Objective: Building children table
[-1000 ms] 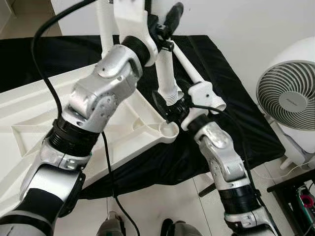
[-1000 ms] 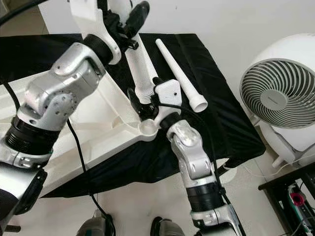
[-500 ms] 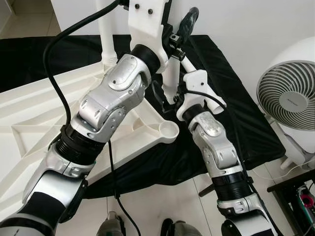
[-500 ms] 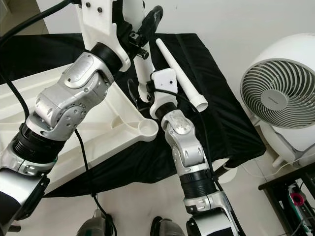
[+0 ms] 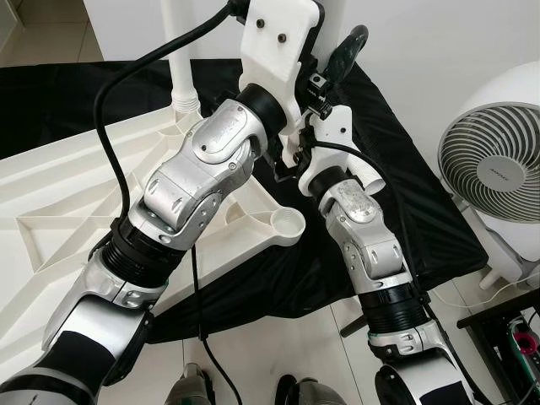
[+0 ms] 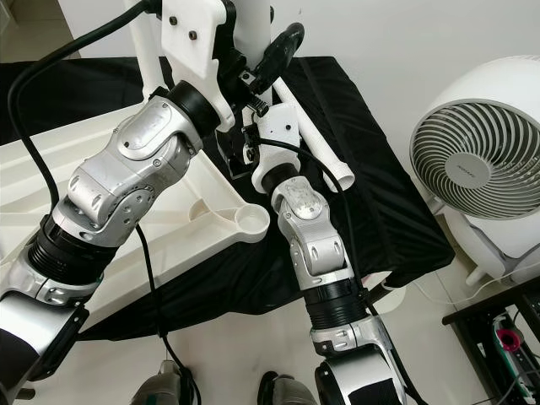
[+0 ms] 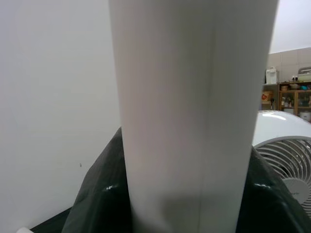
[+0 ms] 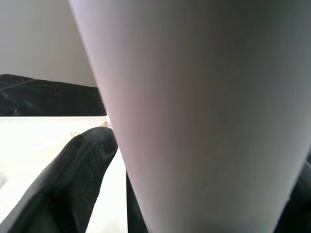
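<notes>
The white tabletop [image 5: 76,211] lies upside down on a black cloth, with one white leg [image 5: 179,59] standing in its far corner. I hold a second white table leg [image 6: 251,21] upright in the air above the near right corner. My left gripper [image 6: 260,51] is shut on its upper part, one black finger [image 5: 346,49] along its side. My right gripper [image 6: 242,148] is shut on its lower end, mostly hidden behind my left forearm. The leg [image 7: 194,116] sits close before both wrist cameras. The corner socket [image 5: 289,225] below is an open round cup.
A third white leg [image 6: 325,156] lies on the black cloth [image 5: 422,211] to the right of my right arm. A white fan [image 5: 498,169] stands on the floor at the right. A dark shelf corner [image 5: 515,337] is at the lower right.
Both arms have shifted the held leg a little, at about the same height. My right wrist has moved farther from me, close under the left gripper.
</notes>
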Available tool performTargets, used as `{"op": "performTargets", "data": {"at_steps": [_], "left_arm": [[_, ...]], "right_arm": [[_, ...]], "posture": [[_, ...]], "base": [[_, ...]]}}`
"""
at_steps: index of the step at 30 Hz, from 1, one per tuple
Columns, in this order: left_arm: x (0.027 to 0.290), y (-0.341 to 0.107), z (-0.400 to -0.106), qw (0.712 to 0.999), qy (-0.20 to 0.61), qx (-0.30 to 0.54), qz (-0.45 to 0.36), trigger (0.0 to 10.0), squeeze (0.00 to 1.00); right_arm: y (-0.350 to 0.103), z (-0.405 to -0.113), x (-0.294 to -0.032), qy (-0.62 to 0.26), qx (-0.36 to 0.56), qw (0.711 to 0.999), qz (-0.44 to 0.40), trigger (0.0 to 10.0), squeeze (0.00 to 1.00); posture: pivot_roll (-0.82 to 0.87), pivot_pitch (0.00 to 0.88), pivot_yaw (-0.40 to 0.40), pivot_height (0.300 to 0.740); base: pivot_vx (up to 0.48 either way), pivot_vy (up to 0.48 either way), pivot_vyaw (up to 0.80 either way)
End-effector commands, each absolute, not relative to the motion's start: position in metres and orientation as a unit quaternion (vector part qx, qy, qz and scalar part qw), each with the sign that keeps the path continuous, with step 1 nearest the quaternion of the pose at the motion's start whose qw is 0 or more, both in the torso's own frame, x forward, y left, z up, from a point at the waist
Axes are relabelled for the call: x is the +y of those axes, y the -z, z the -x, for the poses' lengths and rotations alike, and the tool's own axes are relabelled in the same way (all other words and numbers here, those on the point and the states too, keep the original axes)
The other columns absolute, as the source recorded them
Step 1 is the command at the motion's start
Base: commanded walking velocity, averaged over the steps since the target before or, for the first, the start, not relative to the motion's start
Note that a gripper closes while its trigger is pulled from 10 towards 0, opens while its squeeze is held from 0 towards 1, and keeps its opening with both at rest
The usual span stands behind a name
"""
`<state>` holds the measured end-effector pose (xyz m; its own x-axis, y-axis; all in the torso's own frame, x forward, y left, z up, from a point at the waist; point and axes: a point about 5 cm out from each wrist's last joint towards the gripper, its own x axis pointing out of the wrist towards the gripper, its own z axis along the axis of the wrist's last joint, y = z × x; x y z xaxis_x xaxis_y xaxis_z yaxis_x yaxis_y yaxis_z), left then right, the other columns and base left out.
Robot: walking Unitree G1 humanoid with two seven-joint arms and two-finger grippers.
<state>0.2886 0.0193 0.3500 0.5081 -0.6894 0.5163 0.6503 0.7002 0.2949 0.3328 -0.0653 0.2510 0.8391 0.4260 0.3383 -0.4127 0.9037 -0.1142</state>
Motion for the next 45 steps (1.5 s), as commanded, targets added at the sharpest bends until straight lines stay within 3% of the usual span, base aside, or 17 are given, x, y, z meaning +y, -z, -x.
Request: {"op": "performTargets", "data": {"at_steps": [1,2,6,7,8,9,11,12,13,14,15,16,26,27,40,45], "left_arm": [[0.014,-0.35,-0.281,0.848,0.418,-0.323,-0.04,10.0,0.0],[0.014,-0.35,-0.282,0.848,0.419,-0.322,-0.04,10.0,0.0],[0.014,-0.35,-0.283,0.847,0.42,-0.323,-0.044,10.0,0.0],[0.014,-0.349,-0.284,0.847,0.42,-0.322,-0.046,10.0,0.0],[0.014,-0.349,-0.284,0.847,0.42,-0.322,-0.046,10.0,0.0],[0.015,-0.349,-0.285,0.848,0.42,-0.321,-0.047,10.0,0.0],[0.015,-0.348,-0.286,0.85,0.416,-0.32,-0.049,10.0,0.0],[0.015,-0.348,-0.287,0.85,0.415,-0.319,-0.051,10.0,0.0],[0.015,-0.348,-0.287,0.85,0.415,-0.319,-0.051,10.0,0.0],[0.015,-0.347,-0.287,0.851,0.415,-0.318,-0.053,10.0,0.0],[0.015,-0.347,-0.287,0.851,0.415,-0.318,-0.053,10.0,0.0],[0.014,-0.347,-0.287,0.851,0.415,-0.317,-0.053,10.0,0.0],[0.012,-0.344,-0.288,0.854,0.418,-0.308,-0.04,10.0,0.0],[0.013,-0.345,-0.289,0.855,0.419,-0.304,-0.027,10.0,1.0],[0.024,-0.345,-0.292,0.862,0.416,-0.289,0.013,10.0,1.0],[0.04,-0.347,-0.298,0.867,0.412,-0.275,0.049,10.0,1.0]], "right_arm": [[-0.255,-0.332,-0.065,-0.221,-0.189,0.957,0.022,7.1,0.0],[-0.255,-0.331,-0.065,-0.222,-0.19,0.956,0.023,4.5,0.0],[-0.255,-0.33,-0.064,-0.223,-0.192,0.956,0.024,5.0,0.0],[-0.257,-0.329,-0.064,-0.225,-0.197,0.954,0.028,2.0,0.0],[-0.257,-0.329,-0.064,-0.225,-0.197,0.954,0.028,2.0,0.0],[-0.257,-0.329,-0.063,-0.227,-0.198,0.953,0.027,0.0,0.0],[-0.258,-0.328,-0.063,-0.227,-0.201,0.952,0.033,0.0,0.0],[-0.258,-0.328,-0.062,-0.228,-0.203,0.952,0.038,1.8,0.0],[-0.258,-0.328,-0.062,-0.228,-0.203,0.952,0.038,1.8,0.0],[-0.258,-0.328,-0.062,-0.227,-0.203,0.952,0.04,6.1,0.0],[-0.258,-0.328,-0.062,-0.227,-0.203,0.952,0.04,6.1,0.0],[-0.258,-0.328,-0.062,-0.225,-0.203,0.952,0.042,10.0,0.0],[-0.259,-0.331,-0.066,-0.202,-0.201,0.958,0.033,10.0,0.0],[-0.259,-0.331,-0.067,-0.199,-0.2,0.959,0.033,10.0,0.0],[-0.255,-0.334,-0.075,-0.172,-0.192,0.966,0.019,10.0,0.0],[-0.248,-0.335,-0.087,-0.144,-0.182,0.973,0.009,10.0,0.0]], "posture": [[0.1,0.132,-0.058,0.74],[0.1,0.131,-0.057,0.74],[0.1,0.131,-0.057,0.74],[0.1,0.13,-0.056,0.74],[0.1,0.13,-0.056,0.74],[0.1,0.13,-0.056,0.74],[0.1,0.13,-0.054,0.74],[0.1,0.129,-0.054,0.74],[0.1,0.129,-0.054,0.74],[0.1,0.129,-0.052,0.74],[0.1,0.129,-0.052,0.74],[0.1,0.128,-0.052,0.74],[0.1,0.125,-0.054,0.74],[0.1,0.124,-0.056,0.74],[0.1,0.112,-0.063,0.74],[0.1,0.109,-0.064,0.74]], "base": [[0.0,0.0,0.0],[0.0,0.0,0.0],[0.0,0.0,0.0],[0.0,0.0,0.0],[0.0,0.0,0.0],[0.0,0.0,0.0],[0.0,0.0,0.0],[0.0,0.0,0.0],[0.0,0.0,0.0],[0.0,0.0,0.0],[0.0,0.0,0.0],[0.0,0.0,0.0],[0.0,0.0,0.0],[0.0,0.0,0.0],[0.0,0.0,0.0],[0.0,0.0,0.0]]}}
